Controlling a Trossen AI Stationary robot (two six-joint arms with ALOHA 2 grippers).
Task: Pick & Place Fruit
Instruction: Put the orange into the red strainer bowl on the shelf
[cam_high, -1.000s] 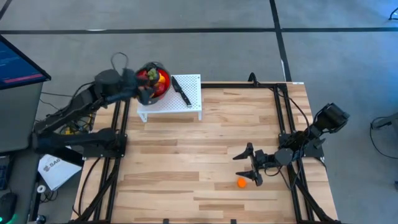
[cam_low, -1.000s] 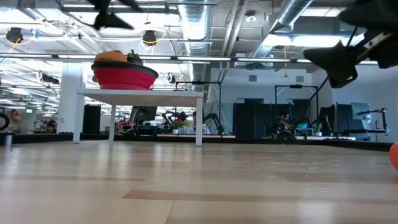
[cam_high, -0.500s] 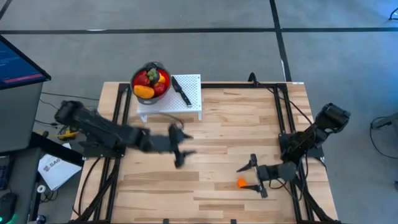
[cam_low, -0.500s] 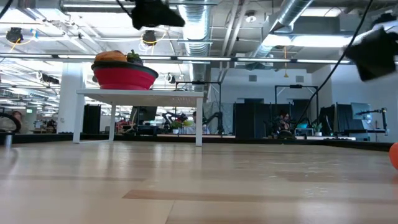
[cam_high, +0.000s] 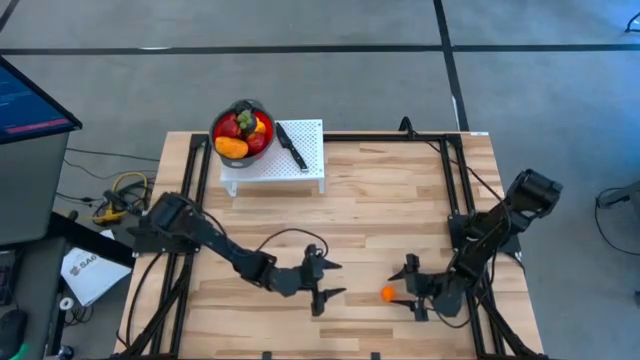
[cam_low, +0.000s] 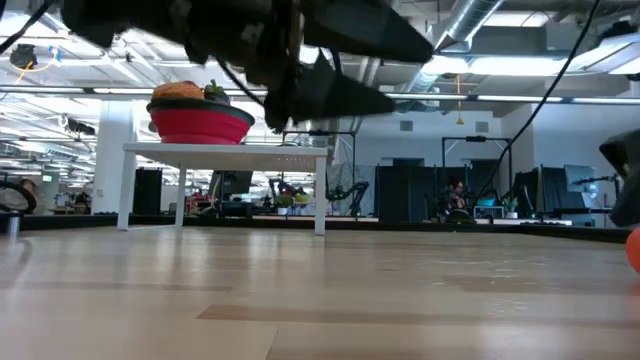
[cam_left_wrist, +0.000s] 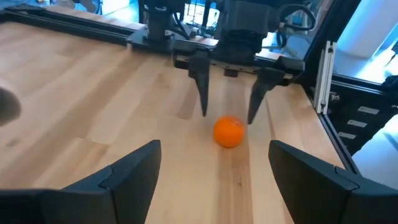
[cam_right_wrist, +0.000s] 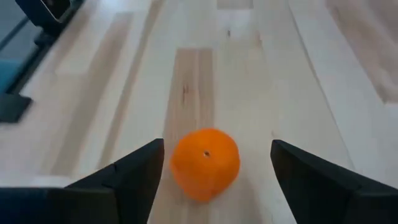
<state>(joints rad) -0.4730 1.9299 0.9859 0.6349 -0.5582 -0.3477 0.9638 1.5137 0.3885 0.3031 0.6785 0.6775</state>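
Fingers of the right gripper (cam_high: 411, 288) are spread and empty around the orange fruit (cam_high: 388, 293) lying on the surface (cam_high: 380, 190); close squarely on its middle. Left gripper (cam_high: 327, 281), also spread, waits at its nine o'clock, near.

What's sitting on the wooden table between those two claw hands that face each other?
Only a small round orange toy fruit, between the open left gripper and open right gripper. The high view shows this; otherwise just bare wooden table.
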